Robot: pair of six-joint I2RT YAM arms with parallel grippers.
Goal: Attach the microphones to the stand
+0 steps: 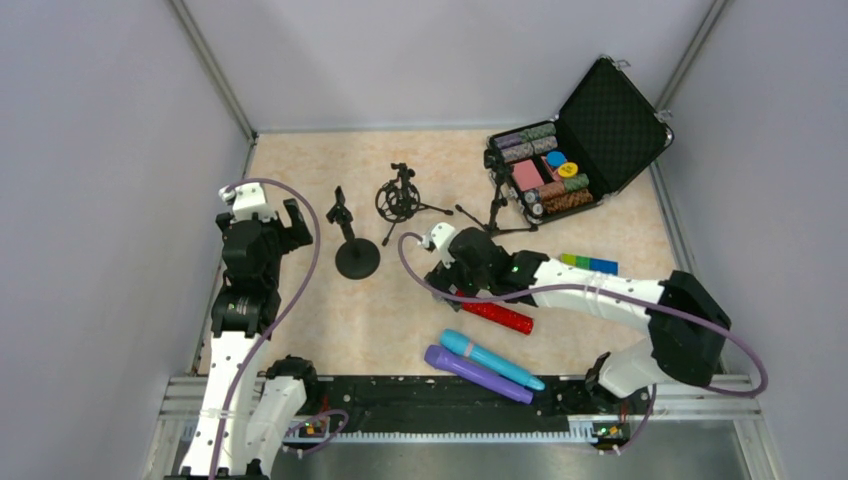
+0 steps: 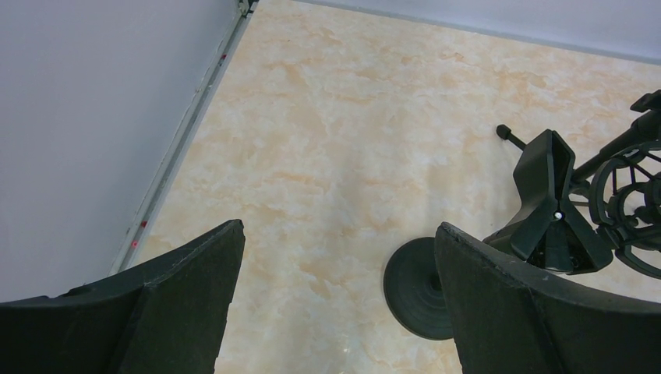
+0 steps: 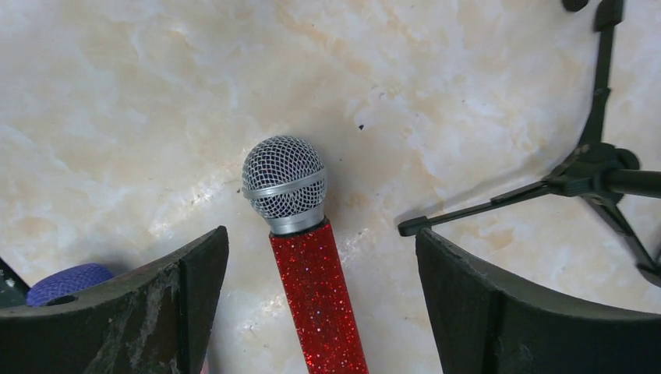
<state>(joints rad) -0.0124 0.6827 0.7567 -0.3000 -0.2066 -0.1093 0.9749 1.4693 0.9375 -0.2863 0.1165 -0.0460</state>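
1. the red microphone [image 3: 318,300] glitters; its mesh head is silver.
2. the light blue microphone [image 1: 493,361] and purple microphone [image 1: 478,375] are plain.
3. the table [image 2: 351,117] is marbled peach and cream.
4. the round-base stand [image 1: 356,258] is black.

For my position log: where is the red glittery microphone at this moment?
Top view: the red microphone lies right of centre, just beyond the light blue microphone, with the right gripper open over its handle.

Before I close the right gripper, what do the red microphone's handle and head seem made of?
The red microphone has a glitter-coated handle: rough, sparkly red grain, probably over plastic. Its head is silver woven mesh with a smooth band; looks like metal, though painted plastic is possible.
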